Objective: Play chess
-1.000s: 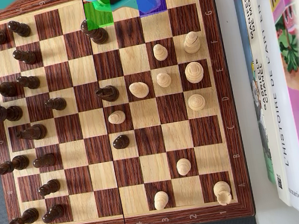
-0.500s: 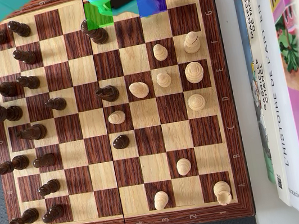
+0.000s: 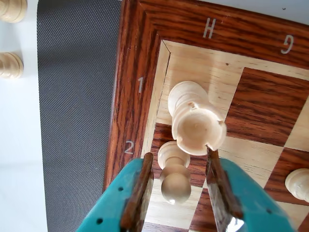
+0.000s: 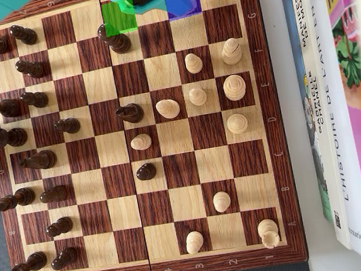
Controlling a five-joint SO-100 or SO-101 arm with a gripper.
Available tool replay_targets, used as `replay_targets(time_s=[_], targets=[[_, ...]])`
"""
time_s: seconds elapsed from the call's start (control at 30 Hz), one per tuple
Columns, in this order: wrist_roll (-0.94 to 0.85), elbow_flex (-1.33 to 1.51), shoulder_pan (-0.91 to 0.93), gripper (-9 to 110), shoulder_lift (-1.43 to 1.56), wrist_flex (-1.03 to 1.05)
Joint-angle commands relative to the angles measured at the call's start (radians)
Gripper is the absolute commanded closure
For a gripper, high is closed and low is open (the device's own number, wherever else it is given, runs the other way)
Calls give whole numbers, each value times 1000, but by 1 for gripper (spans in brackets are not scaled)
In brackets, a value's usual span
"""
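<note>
It looks like a home: a wooden chessboard [image 4: 267,94] lies on a grey mat [image 3: 77,121] over a white worktop [image 4: 290,90], beside a row of illustrated art books [image 4: 340,103].

The chessboard [image 4: 263,95] is a wooden folding board with dark and light squares and a reddish-brown border carrying silver letters and numbers. Dark pieces [image 4: 9,138] crowd the left side in the overhead view, with three further out near the middle. Light pieces [image 4: 233,88] are scattered over the right half. In the wrist view a light rook [image 3: 197,126] stands upright at the corner near the H and 1 marks — just beside it a light pawn [image 3: 175,180] stands on the dark square by the 2.
</note>
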Motion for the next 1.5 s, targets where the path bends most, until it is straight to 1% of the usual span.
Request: replay_targets(time_s=[0.0, 0.4, 0.53, 0.97, 1.17, 1.47], targets=[[11, -48, 5, 85, 43, 2], [11, -48, 9, 85, 43, 3], [11, -46, 9, 89, 43, 3], [11, -43, 11, 89, 43, 3], [2, -40, 20, 97, 43, 3], [2, -40, 29, 97, 44, 3]])
